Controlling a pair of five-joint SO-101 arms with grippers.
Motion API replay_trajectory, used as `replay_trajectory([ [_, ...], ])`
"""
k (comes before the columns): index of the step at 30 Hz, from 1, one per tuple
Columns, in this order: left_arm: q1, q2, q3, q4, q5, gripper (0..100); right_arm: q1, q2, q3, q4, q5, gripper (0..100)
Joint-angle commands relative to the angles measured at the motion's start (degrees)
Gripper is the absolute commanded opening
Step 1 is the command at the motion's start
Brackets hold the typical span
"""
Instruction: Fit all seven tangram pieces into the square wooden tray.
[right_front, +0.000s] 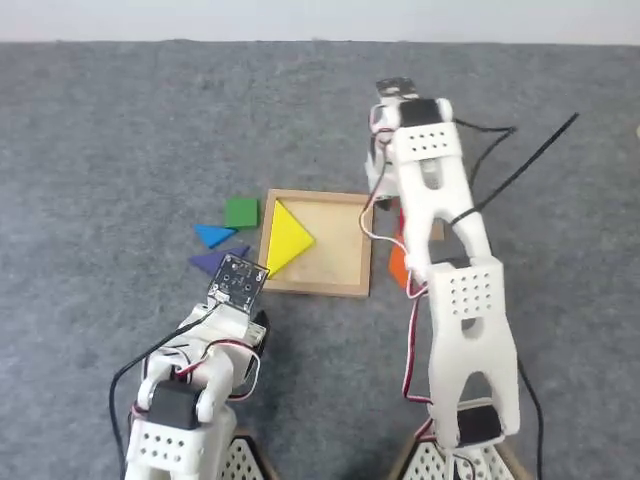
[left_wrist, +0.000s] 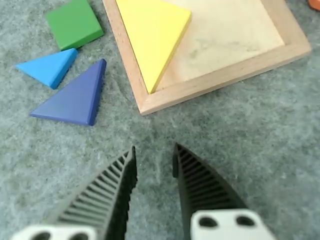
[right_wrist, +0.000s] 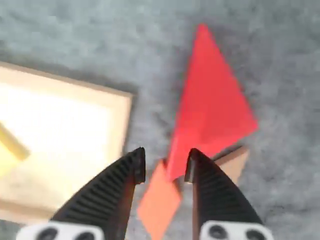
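Note:
The square wooden tray (right_front: 354, 262) lies mid-table with a yellow triangle (right_front: 287, 240) in its left part. Left of it sit a green square (right_front: 241, 212), a light blue triangle (right_front: 213, 235) and a dark blue triangle (right_front: 212, 260). My left gripper (left_wrist: 154, 155) hovers open over bare carpet just off the tray's near left corner (left_wrist: 145, 104). By the tray's far right side my right gripper (right_wrist: 165, 164) stands open, astride one corner of the red triangle (right_wrist: 212, 105). An orange piece (right_wrist: 159, 202) and a tan piece (right_wrist: 235, 161) lie against the red one.
Grey carpet covers the whole table. The right arm (right_front: 440, 230) stretches over the orange piece (right_front: 398, 264) and the tan piece (right_front: 436, 231) beside the tray's right edge. Its cables loop above them.

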Motion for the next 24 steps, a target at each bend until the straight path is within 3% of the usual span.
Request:
replay_trajectory([
  [1,-0.4,-1.0,-0.7,0.2,0.5,12,-3.1,-4.0,-7.0,3.7,-2.6,12.3],
  [8,-0.4,-1.0,-0.7,0.2,0.5,12,-0.2,-3.7,-7.2,0.7,0.4,13.1],
  [15,-0.4,-1.0,-0.7,0.2,0.5,12,2.2,1.2,-7.3,0.0,8.8,31.5],
  [24,-0.4,-1.0,-0.7,0.2,0.5,12,1.8,9.5,-7.5,-8.7,10.1,32.5],
])
